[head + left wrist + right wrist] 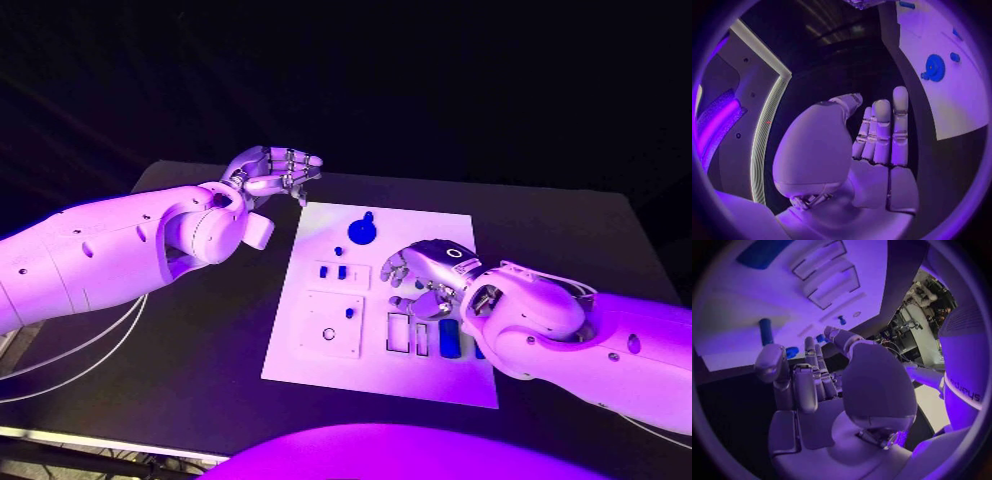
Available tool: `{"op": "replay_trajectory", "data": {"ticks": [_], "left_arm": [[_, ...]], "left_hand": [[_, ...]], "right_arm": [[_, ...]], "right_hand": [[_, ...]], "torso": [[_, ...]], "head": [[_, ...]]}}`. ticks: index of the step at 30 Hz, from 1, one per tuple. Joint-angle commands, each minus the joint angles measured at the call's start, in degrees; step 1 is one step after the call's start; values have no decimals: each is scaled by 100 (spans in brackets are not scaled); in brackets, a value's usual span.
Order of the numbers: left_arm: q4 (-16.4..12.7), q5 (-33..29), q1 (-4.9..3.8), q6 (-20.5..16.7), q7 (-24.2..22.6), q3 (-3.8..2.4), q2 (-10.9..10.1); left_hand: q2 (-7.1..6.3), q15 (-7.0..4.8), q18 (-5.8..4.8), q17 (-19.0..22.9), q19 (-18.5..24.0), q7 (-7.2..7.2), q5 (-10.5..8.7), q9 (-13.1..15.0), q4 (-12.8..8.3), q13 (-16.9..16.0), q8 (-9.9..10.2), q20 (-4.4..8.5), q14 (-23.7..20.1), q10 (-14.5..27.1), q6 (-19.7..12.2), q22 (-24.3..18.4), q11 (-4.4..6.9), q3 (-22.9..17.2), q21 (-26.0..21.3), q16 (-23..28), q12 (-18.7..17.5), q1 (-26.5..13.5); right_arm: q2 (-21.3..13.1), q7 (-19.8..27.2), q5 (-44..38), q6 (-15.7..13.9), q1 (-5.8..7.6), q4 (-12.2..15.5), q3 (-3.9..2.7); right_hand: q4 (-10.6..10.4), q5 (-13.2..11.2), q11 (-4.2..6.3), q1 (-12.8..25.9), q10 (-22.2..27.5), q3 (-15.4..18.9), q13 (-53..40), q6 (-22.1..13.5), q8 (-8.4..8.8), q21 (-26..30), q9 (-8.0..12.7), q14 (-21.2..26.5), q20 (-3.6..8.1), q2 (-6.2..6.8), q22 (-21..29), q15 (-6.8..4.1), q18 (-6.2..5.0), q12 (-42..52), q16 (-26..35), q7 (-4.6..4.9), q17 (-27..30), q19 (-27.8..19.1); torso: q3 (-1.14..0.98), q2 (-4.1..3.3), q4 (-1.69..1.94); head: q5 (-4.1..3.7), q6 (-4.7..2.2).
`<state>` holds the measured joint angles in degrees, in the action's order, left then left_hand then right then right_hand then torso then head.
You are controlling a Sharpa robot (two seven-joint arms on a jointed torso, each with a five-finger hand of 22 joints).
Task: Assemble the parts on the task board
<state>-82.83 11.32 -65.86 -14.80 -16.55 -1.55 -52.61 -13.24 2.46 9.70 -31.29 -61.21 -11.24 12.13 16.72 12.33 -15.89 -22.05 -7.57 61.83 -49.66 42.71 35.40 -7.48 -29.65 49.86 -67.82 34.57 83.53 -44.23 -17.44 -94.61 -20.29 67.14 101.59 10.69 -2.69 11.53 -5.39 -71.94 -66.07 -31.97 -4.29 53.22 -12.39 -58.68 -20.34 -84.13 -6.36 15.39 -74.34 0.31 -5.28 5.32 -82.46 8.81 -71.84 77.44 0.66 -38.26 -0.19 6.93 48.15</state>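
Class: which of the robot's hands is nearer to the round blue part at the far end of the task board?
Left. The left hand hovers just beyond the board's far-left corner, close to the round blue part. The right hand is over the task board, nearer the robot.

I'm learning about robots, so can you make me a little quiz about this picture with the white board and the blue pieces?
1. True or false: the left hand is holding a blue piece.
2. Which hand is over the board? A) left B) right C) both
3. Fill in: the round part sits near the board's ___ edge, away from the robot.

Key:
1. False. Its fingers are straight and nothing is in them; it is beside the board's far corner, above the table.
2. B. The right hand is above the board's middle.
3. Far.
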Motion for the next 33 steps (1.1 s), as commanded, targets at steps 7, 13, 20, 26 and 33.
{"op": "replay_trajectory", "data": {"ticks": [7, 13, 20, 26, 33], "left_arm": [[-22, -6, -7, 98, -23, 2, -3], [-17, -9, -7, 121, -27, 6, 7], [-8, -14, -7, 139, -29, 7, 16], [-1, -15, -7, 129, -23, 8, 29], [2, -3, -7, 138, -17, 8, 58]], "left_hand": [[-11, 39, 89, 12, -15, -20, 3, -16, 2, 14, -37, -41, -13, 57, 5, -9, 16, 20, -24, -22, 30, -8], [-11, 39, 89, 12, -15, -20, 3, -16, 2, 14, -37, -41, -13, 57, 5, -9, 16, 20, -24, -22, 30, -8], [-11, 39, 89, 12, -15, -20, 3, -16, 2, 14, -37, -41, -13, 57, 5, -9, 16, 20, -24, -22, 30, -8], [-9, 38, 89, 14, -16, -19, 5, -22, 2, 17, -37, -40, -14, 60, -5, -10, 17, 19, -26, -23, 35, -7], [-1, 38, 89, 15, -16, -19, 6, -24, 4, 19, -38, -40, -15, 61, -5, -11, 17, 16, -27, -24, 37, -7]], "right_arm": [[-530, 225, 394, 94, 298, -35, -48], [-621, 202, 427, 507, 345, -194, -53], [-537, 193, 444, 830, 341, -394, -50], [-428, 156, 483, 966, 294, -510, -42], [-278, 238, 546, 789, 241, -603, -40]], "right_hand": [[-1429, 189, -229, -1554, 1533, 3510, 20, -447, 461, 1620, 100, 194, -181, -196, 837, 231, -339, 312, 543, -130, 1070, -576], [-1445, 200, -280, -1571, 1865, 4013, 24, -708, 607, 1886, 122, 205, -214, -38, 991, 271, -368, 460, 549, -340, 1114, -619], [-1444, 140, -273, -1606, 1873, 4026, 7, -742, 625, 1846, 120, 177, -216, -83, 979, 267, -362, 559, 512, -364, 1069, -572], [-1410, -206, -74, -1563, 1312, 3639, -66, -430, 459, 1020, 50, -70, -79, -667, 574, 103, -231, 1087, 265, -167, 628, -92], [-1366, -532, 3, -1728, 1056, 3385, 1, -254, 405, 616, 58, -159, -2, -983, 346, 33, -157, 1186, 143, -93, 414, 104]], "torso": [[-9, -5, -2], [-18, -14, 2], [-15, -17, 5], [-12, -21, 19], [-9, -15, 1]], "head": [[-127, -84], [-136, -96], [-133, -85], [-116, -74], [-93, -59]]}}
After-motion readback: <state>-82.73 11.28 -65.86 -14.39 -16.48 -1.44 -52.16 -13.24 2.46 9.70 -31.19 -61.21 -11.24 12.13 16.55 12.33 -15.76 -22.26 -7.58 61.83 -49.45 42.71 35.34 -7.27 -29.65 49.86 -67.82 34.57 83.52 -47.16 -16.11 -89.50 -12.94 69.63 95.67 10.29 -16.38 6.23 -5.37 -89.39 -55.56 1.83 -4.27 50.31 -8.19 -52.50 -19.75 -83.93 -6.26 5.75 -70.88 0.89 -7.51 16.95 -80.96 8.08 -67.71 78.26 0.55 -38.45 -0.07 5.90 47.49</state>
